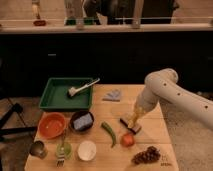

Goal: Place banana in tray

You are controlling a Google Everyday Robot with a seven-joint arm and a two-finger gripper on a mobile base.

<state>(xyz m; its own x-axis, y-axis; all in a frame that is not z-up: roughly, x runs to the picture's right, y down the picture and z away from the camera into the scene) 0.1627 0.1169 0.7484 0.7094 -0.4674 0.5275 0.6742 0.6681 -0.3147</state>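
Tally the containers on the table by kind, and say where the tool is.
Tray: 1, the green tray
Bowls: 3, orange bowl, dark bowl, white bowl
Metal cup: 1
Total: 5
Small green piece by the cup is unclear, so not counted.
Tool: low over the table, right of the green pepper.

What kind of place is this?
Probably a kitchen-style test area: wooden table with an orange bowl, a green tray and a green pepper, long dark counter behind. The gripper hangs low over the table, near the pepper.
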